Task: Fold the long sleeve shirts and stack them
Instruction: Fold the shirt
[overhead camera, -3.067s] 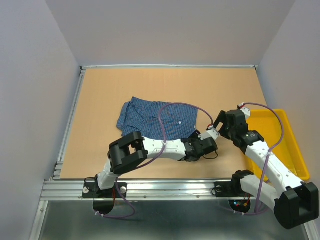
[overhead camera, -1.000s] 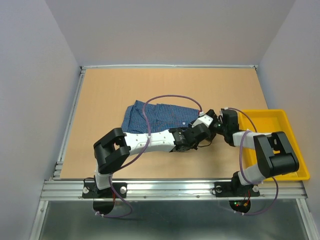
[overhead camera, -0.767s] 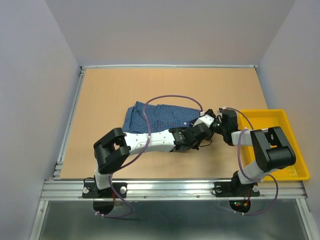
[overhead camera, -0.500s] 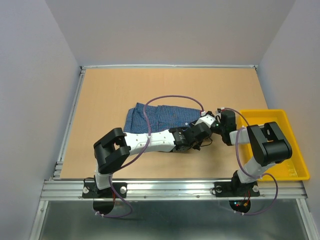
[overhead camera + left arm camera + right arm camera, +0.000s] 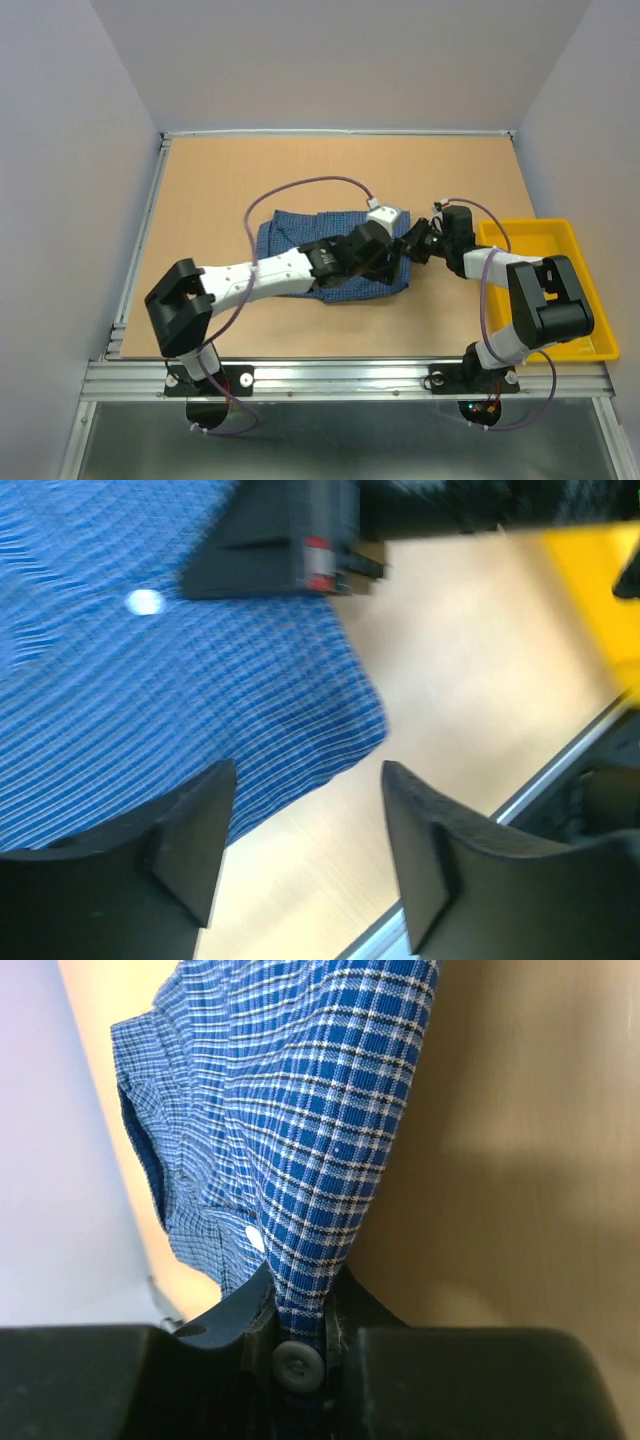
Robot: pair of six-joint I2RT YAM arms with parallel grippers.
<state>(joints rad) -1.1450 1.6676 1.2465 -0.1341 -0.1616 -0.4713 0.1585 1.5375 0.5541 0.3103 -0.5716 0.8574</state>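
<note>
A blue fine-checked long sleeve shirt [image 5: 283, 228] lies partly folded in the middle of the table, half hidden under my left arm. My left gripper [image 5: 388, 262] hovers over its right part, jaws open and empty. In the left wrist view the left gripper [image 5: 308, 780] frames bare table beside the shirt's [image 5: 150, 680] hem. My right gripper [image 5: 412, 245] is at the shirt's right edge. In the right wrist view the right gripper [image 5: 300, 1305] is shut on a fold of the shirt [image 5: 300, 1110], which is pulled taut.
A yellow tray [image 5: 530, 245] stands at the right edge of the table, also visible as the yellow tray [image 5: 595, 590] past the right arm. A metal rail [image 5: 350, 380] runs along the near edge. Grey walls close in on three sides.
My left gripper has opened, let go of the shirt and risen above it. My right gripper has shut on the shirt's right edge.
</note>
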